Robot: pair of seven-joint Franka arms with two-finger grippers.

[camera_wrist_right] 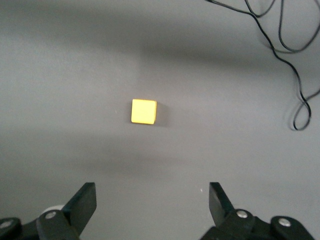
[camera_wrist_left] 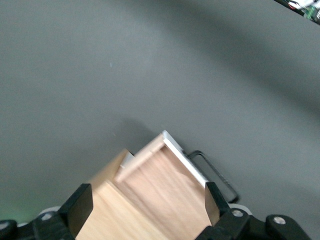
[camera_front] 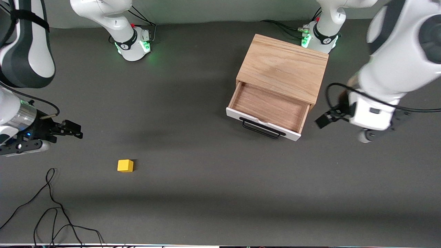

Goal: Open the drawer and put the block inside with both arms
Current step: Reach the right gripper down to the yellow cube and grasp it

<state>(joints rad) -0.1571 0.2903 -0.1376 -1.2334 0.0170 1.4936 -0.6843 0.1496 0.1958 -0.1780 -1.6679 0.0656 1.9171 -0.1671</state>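
Right gripper (camera_front: pixel 74 130) at the 9 o'clock edge of the front view, up off the desk (camera_front: pixel 206 179), fingers spread wide with nothing between them, as seen in the right wrist view (camera_wrist_right: pixel 148 207). Below it and toward 5 o'clock from it in the front view, the block (camera_front: pixel 125 165), a small yellow cube resting alone on bare desk, well apart from the drawer and nearer to the front camera than it. Same block (camera_wrist_right: pixel 143 111) seen in the right wrist view, clear of both fingers. Loose black cables (camera_front: pixel 51 213) curling on the desk at 7 o'clock of the front view.

Toward 1 o'clock of the front view, a light oak box (camera_front: pixel 284 67) with the drawer (camera_front: pixel 268 108) pulled out, wooden floor bare, white front panel and black bar handle (camera_front: pixel 263 128) facing the front camera. Block not in it.

At 3 o'clock of the front view, left gripper (camera_front: pixel 325 119) in the air just beside the drawer's corner at the left arm's end of the desk. Fingers spread apart, holding nothing, in the left wrist view (camera_wrist_left: pixel 147 207), with the drawer (camera_wrist_left: pixel 165 185) and its handle showing past them.
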